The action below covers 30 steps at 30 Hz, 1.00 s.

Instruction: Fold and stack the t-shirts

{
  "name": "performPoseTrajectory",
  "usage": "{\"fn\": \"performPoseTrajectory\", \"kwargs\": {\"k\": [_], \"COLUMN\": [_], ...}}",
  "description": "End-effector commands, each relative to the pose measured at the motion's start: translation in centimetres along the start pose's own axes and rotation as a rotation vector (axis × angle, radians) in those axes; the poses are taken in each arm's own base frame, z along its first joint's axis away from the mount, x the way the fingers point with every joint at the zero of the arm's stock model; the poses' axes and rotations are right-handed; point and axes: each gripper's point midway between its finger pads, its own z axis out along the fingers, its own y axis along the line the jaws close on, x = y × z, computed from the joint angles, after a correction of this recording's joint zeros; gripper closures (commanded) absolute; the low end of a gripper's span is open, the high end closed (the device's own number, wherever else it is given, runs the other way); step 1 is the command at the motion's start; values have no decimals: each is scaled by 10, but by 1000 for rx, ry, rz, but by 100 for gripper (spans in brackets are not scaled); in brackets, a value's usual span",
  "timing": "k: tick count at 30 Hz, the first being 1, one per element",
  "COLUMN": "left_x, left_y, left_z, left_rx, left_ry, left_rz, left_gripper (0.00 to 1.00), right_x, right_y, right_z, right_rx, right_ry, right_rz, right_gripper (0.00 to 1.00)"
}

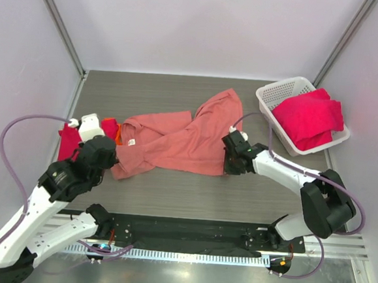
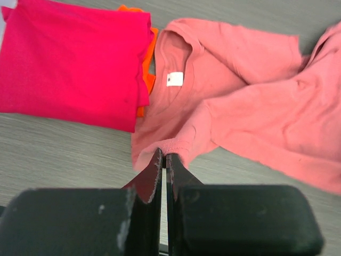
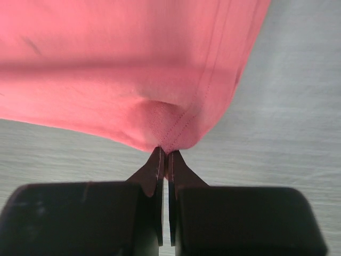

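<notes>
From above, shows pink tee [image 1: 176,144] crumpled on desk [image 1: 172,192] between arms, red tees [image 1: 309,118] heaped in basket [image 1: 266,95] far right, folded red tee [image 1: 68,142] far left. At left wrist, shows left tool [image 2: 165,160] pinched together on pink tee's edge. At right wrist, shows right tool [image 3: 164,157] clamped on its hem.
</notes>
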Motion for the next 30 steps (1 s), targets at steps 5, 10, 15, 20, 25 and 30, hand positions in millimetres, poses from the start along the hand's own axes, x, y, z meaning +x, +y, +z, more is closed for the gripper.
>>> {"fn": "performPoseTrajectory", "kwargs": {"k": [5, 10, 15, 20, 25, 30], "left_x": [-31, -66, -141, -206, -255, -290], "left_y": [-55, -80, -81, -82, -65, -39], "left_z": [17, 42, 22, -44, -147, -223], "left_rx": [21, -40, -71, 139, 466, 641], "left_ry": [41, 33, -78, -253, -500, -696], "left_rz": [29, 25, 31, -43, -173, -277], "left_gripper": [100, 100, 100, 100, 100, 100], "right_x": [-124, -207, -244, -247, -227, -189], "right_y": [-6, -7, 5, 8, 4, -13], "right_z": [-38, -86, -161, -265, -367, -468], "right_rx": [-195, -313, -398, -471, -533, -561], "right_ry": [-205, -350, -469, -673, -899, -1158], "right_rz": [188, 245, 207, 145, 101, 99], "right_gripper": [99, 99, 99, 99, 99, 99]}}
